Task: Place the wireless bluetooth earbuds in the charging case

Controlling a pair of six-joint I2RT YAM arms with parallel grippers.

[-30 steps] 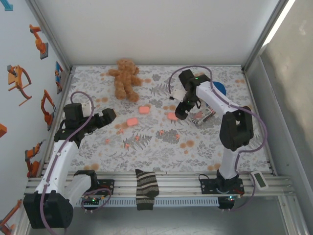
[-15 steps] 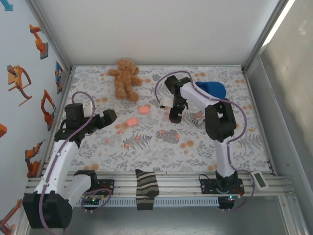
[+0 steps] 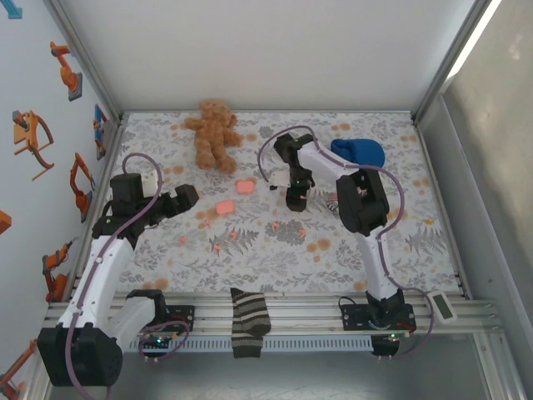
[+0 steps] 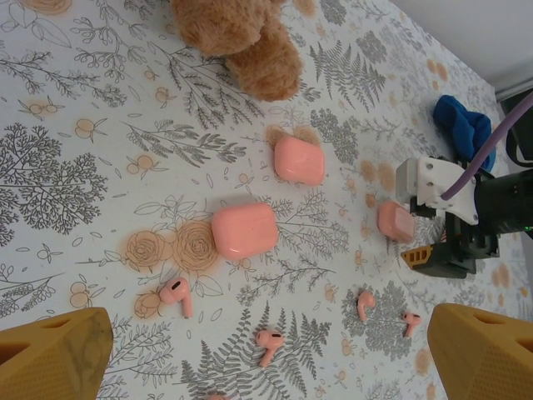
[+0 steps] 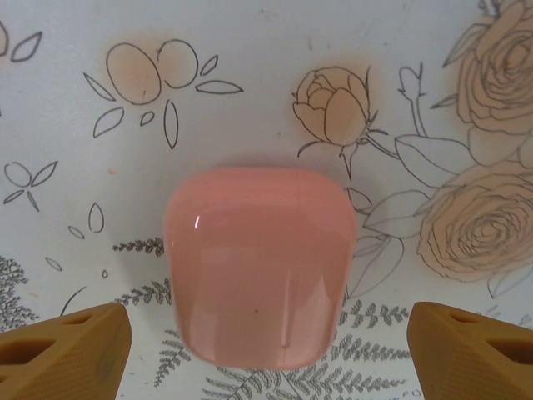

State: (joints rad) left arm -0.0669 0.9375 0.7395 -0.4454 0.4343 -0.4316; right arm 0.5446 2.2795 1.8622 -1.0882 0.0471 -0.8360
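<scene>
The right gripper (image 5: 266,354) hung with its fingers (image 5: 62,350) apart, one on each side of a closed pink case (image 5: 260,267) and clear of it. The case lay flat on the flowered table (image 5: 250,67). The left gripper (image 4: 266,354) stood wide apart too, holding nothing. Five loose earbuds (image 4: 176,293) lay scattered on the table just ahead of it. Two more cases (image 4: 244,230), both closed, lay between those earbuds and the teddy (image 4: 241,33). A blue cloth (image 3: 360,152) lay beyond the right arm.
</scene>
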